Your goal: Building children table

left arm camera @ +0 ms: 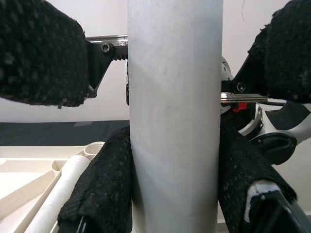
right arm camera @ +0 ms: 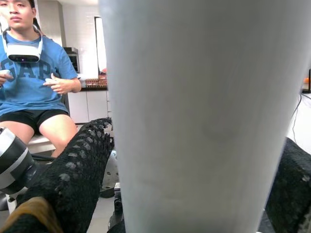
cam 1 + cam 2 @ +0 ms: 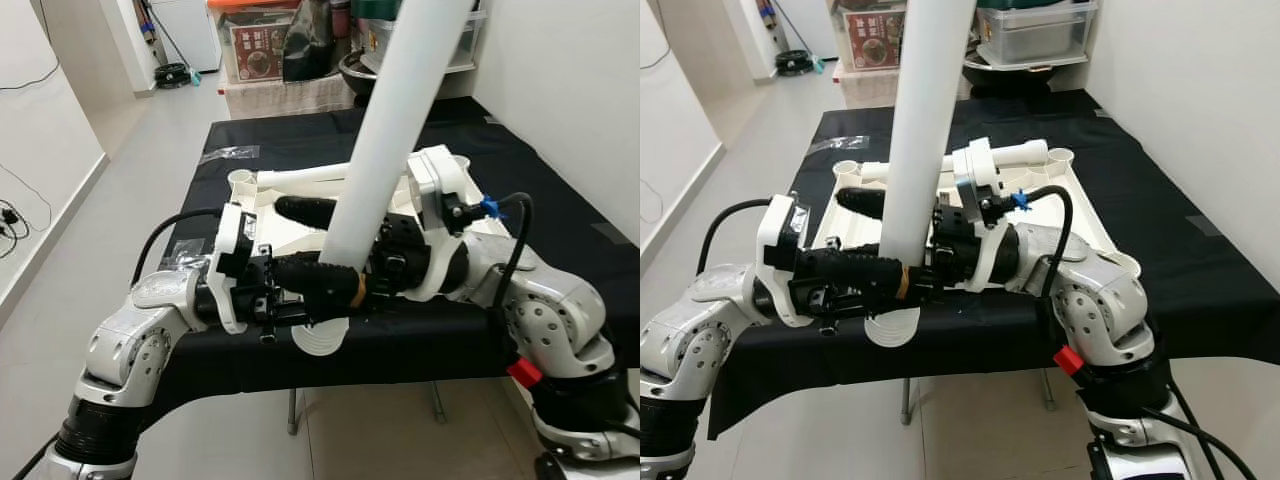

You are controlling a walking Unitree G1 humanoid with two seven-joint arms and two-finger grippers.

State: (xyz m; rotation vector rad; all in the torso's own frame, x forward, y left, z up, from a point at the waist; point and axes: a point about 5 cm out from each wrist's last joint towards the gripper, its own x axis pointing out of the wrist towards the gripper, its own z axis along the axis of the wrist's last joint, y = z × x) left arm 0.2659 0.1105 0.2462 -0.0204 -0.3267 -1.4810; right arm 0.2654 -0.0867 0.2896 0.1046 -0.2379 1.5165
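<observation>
A long white table leg (image 3: pixel 385 150) stands nearly upright, leaning slightly, over the front edge of the black-covered table (image 3: pixel 560 200). Its flanged foot (image 3: pixel 320 338) hangs in the air above the edge. My left gripper (image 3: pixel 340 250) comes in from the left, shut on the leg's lower end. One black finger (image 3: pixel 310 278) lies in front of the leg and the other behind it. My right gripper (image 3: pixel 378 255) reaches in from the right and is open around the same stretch of the leg (image 2: pixel 204 116). The white tabletop (image 3: pixel 1080 200) lies upside down behind, with a second leg (image 3: pixel 1020 152) lying across it.
Storage boxes and bins (image 3: pixel 260 50) stand beyond the table's far end. A white wall (image 3: pixel 580 60) runs along the right. A clear plastic bag (image 3: pixel 228 153) lies on the table's far left. A seated person wearing a headset (image 2: pixel 34 73) appears in the right wrist view.
</observation>
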